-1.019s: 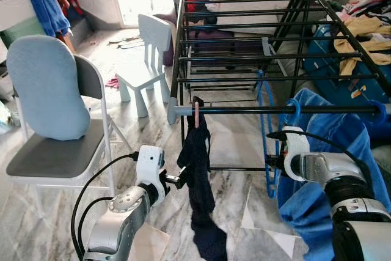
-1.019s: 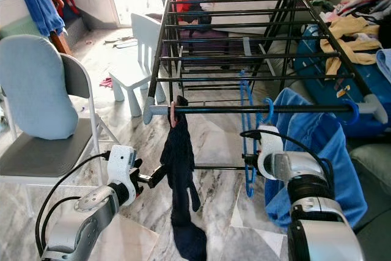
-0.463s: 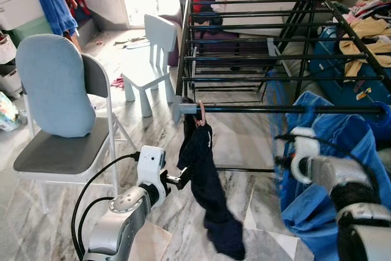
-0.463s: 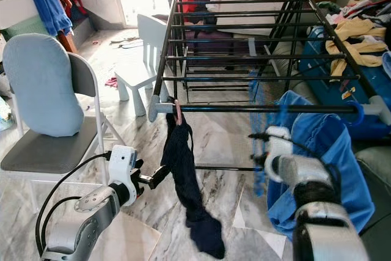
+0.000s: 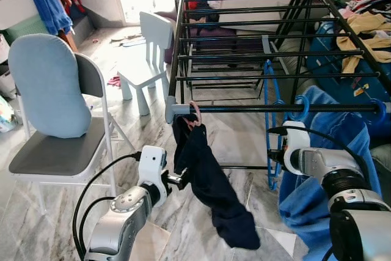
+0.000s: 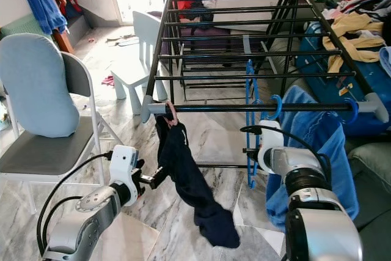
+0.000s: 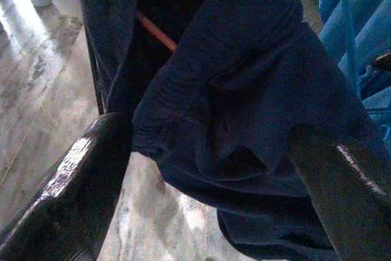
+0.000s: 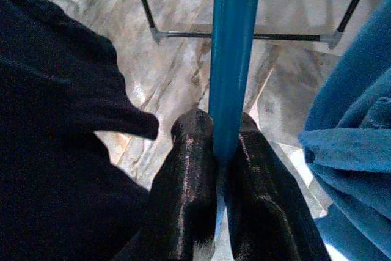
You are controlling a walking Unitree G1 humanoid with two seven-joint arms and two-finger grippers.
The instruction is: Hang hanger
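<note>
A black drying rack (image 5: 244, 41) stands ahead, its front rail (image 5: 275, 108) nearest me. A dark navy garment (image 5: 211, 181) hangs from that rail's left end on a pink hanger hook (image 5: 194, 112), its lower end swung out to the right. My left gripper (image 5: 177, 180) is open, level with the garment's left edge; the cloth (image 7: 244, 90) lies between and beyond its fingers (image 7: 73, 175). My right gripper (image 5: 273, 157) is shut on a thin blue hanger (image 5: 267, 120) standing upright under the rail; its fingers (image 8: 189, 187) pinch the hanger's bar (image 8: 235, 47).
A folding chair with a pale blue cushion (image 5: 52, 90) stands at the left, a small white child's chair (image 5: 149, 53) behind it. A bright blue garment (image 5: 330, 151) hangs from the rail by my right arm. Piled clothes (image 5: 366, 29) lie at the back right.
The dark garment's lower end has swung out to the right and up. The view has shifted slightly. Both grippers stay where they were, the right one still shut on the blue hanger.
</note>
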